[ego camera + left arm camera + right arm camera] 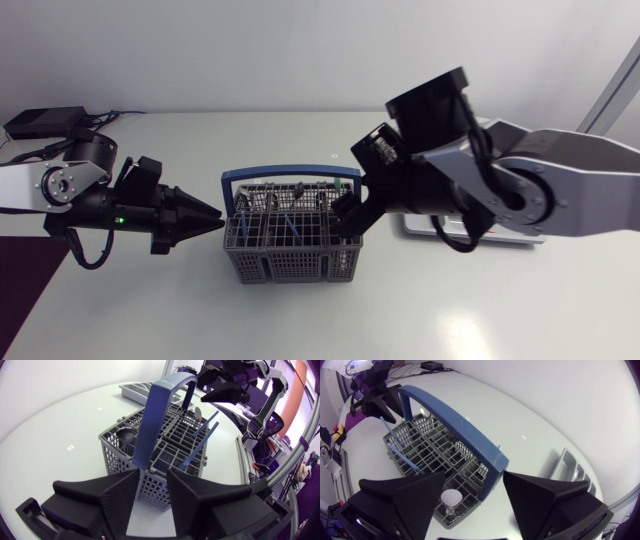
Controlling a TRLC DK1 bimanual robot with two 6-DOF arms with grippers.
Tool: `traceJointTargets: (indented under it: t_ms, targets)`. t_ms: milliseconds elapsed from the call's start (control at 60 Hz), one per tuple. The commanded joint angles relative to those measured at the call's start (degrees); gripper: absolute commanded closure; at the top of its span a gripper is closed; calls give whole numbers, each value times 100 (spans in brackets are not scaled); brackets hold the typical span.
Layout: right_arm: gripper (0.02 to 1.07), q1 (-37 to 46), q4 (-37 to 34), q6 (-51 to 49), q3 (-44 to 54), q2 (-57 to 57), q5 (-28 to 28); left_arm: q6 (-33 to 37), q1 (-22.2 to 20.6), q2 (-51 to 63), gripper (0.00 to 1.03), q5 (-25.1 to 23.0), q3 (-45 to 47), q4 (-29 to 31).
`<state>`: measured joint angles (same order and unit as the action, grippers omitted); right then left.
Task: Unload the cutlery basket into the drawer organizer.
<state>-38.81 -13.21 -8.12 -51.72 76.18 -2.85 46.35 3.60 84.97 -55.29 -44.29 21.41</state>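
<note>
The white table (300,320) carries a grey cutlery basket (290,262) with a blue handle near its middle, a pale drawer organizer (418,228) toward the right edge, and a black box (40,122) at the far left corner.

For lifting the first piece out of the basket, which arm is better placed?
Right, probably. The right arm holds its open jaws over one end of the basket, with a white spoon just below them, and the organizer is nearer it. The left arm sits outside the basket wall.

Nothing I can actually read here tbh. Only a couple of tiny marks (70,448) on the surface (45,420), way too small to make out.
</note>
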Motion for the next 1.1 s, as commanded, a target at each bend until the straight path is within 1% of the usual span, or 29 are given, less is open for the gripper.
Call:
traceJointTargets:
  t_ms: [0,117,183,250,317,417,483,633,850,1083]
  targets:
    - [6,-13,-243,109,207,-605,-5,129,71,-218,58,-87,184,100]
    - [8,216,-691,39,374,-1185,101,287,185,-358,58,-44,202,294]
    - [13,471,-744,-32,532,-1334,153,375,247,-358,58,53,211,338]
    - [22,796,-771,-128,681,-1352,285,516,300,-305,58,167,237,338]
    - [37,1095,-735,-190,848,-1343,408,639,308,-182,58,361,246,329]
    - [64,1358,-472,-278,1103,-1264,461,762,308,-42,58,440,272,329]
    - [80,1446,-305,-295,1165,-1035,584,779,256,-15,58,510,290,329]
    - [81,1358,-15,-181,1077,-350,646,753,-52,64,58,633,281,320]
    - [81,857,240,135,883,292,654,568,-483,72,58,774,158,311]
    - [81,541,275,302,488,652,558,393,-588,90,58,818,-62,250]
